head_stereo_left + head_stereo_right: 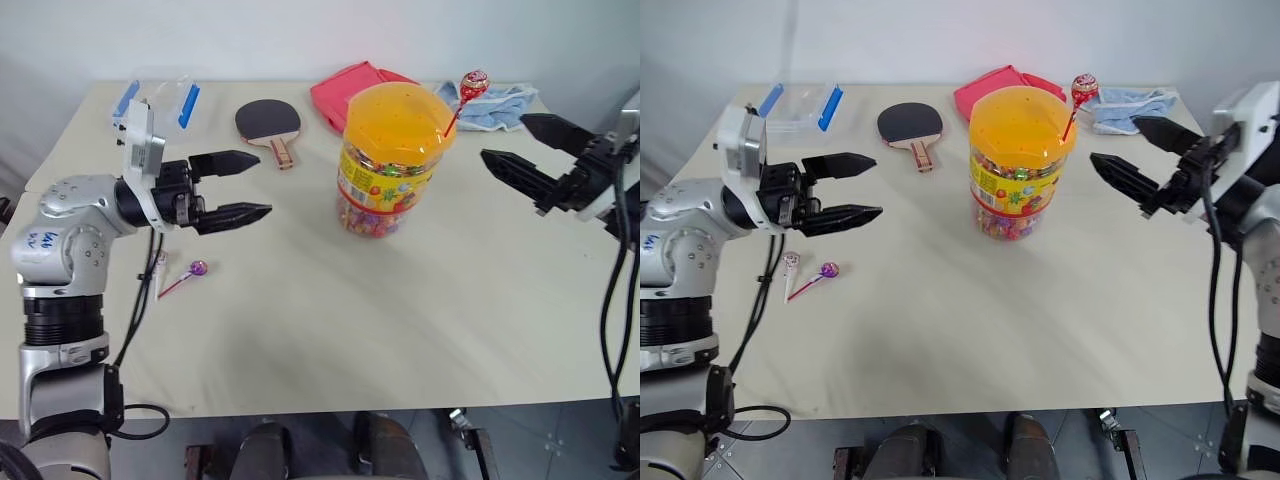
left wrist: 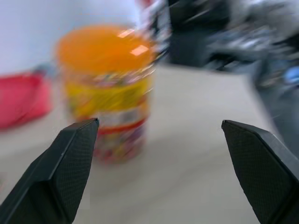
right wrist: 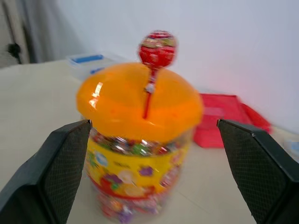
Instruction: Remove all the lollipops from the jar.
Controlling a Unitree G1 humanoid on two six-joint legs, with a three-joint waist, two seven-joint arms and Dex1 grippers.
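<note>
Lollipops — 2 on table, 1 in jar.

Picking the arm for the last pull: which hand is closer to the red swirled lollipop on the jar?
Right. The right hand hangs open just beside the red swirled lollipop standing in the orange lid. The left hand, also open, is across the clear jar from it.

You see a clear plastic jar under a glossy orange lid, a shiny-wrapped red lollipop, a matt pale table, soft blue cloth, a wooden-handled paddle, and matt, finely textured black fingers.
</note>
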